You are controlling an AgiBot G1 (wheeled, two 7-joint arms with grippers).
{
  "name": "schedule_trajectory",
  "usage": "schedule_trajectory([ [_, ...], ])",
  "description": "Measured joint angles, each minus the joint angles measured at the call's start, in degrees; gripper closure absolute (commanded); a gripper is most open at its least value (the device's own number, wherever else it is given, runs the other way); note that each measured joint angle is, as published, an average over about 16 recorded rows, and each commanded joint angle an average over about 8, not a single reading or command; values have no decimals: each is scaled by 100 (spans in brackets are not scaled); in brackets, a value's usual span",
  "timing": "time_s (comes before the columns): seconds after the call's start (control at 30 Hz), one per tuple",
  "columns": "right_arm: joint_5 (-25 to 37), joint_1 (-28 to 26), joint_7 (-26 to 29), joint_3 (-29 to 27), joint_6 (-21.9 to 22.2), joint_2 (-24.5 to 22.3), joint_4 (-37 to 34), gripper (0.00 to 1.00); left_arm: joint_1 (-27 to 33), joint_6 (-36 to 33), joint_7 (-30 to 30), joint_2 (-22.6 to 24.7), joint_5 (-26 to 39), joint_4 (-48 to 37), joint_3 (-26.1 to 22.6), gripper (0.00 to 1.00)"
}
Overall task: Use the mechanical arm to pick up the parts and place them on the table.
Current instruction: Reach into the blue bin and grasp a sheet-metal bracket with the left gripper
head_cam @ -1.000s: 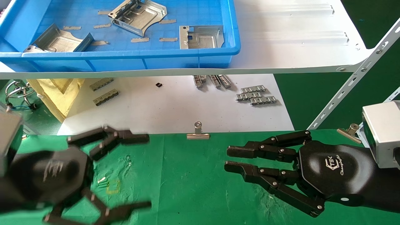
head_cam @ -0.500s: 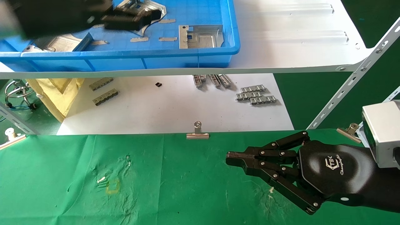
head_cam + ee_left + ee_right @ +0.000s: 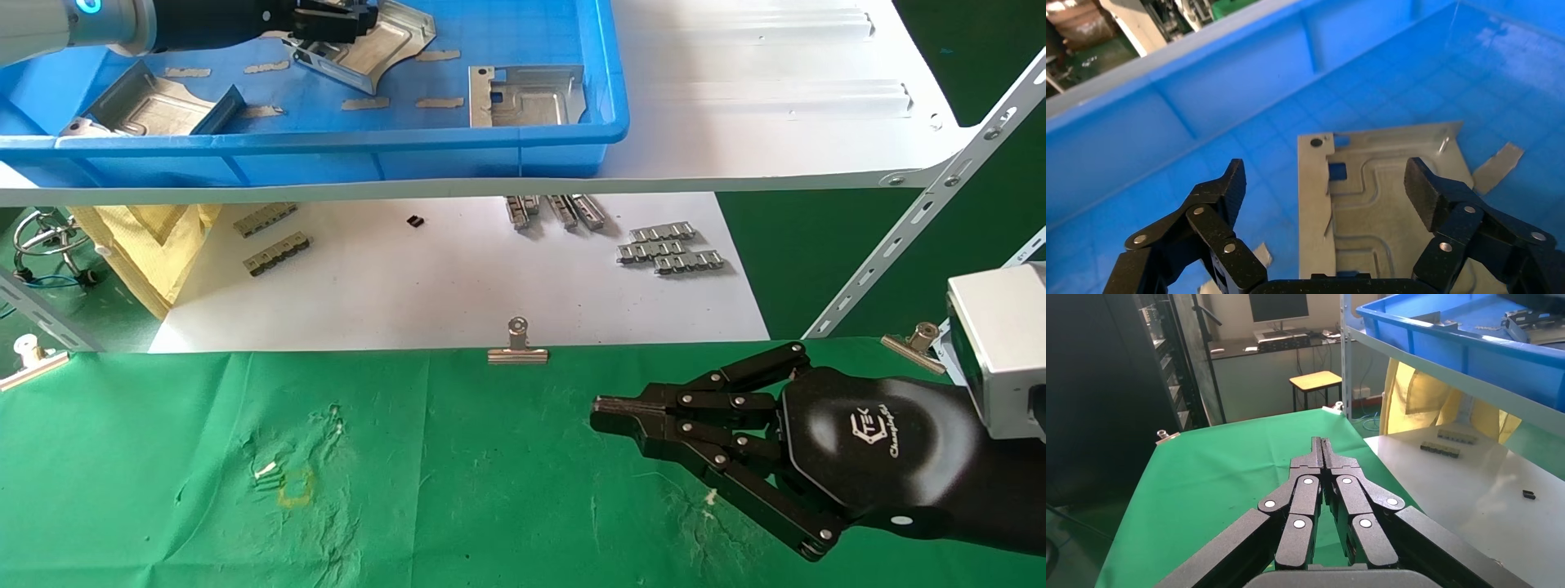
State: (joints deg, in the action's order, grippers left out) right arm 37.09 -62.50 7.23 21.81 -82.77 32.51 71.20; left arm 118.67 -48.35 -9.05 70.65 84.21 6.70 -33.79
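At the upper left of the head view the left gripper (image 3: 1324,184), claws spread wide and holding nothing, hovers over a part (image 3: 1389,202) lying in the blue bin (image 3: 490,151), while the right gripper (image 3: 601,412), fingers pressed together and empty, rests low right over the table (image 3: 458,490).

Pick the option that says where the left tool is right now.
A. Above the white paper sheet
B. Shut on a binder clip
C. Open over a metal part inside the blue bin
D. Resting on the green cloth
C: the left tool has its fingers spread either side of a silver part lying in the blue bin, not yet gripping it.
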Motion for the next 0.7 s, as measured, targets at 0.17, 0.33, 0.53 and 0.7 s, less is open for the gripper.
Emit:
schedule_trajectory([
  [0.17,0,0,0,0,0,0,0,100,143,-35,-3,72,117,-284,-80,100],
  [0.33,0,0,0,0,0,0,0,100,228,-118,-10,79,172,-439,-119,100],
  [0.53,0,0,0,0,0,0,0,100,271,-113,-14,72,176,-543,-121,100],
  [0.7,0,0,0,0,0,0,0,100,276,-104,-12,58,157,-592,-108,100],
])
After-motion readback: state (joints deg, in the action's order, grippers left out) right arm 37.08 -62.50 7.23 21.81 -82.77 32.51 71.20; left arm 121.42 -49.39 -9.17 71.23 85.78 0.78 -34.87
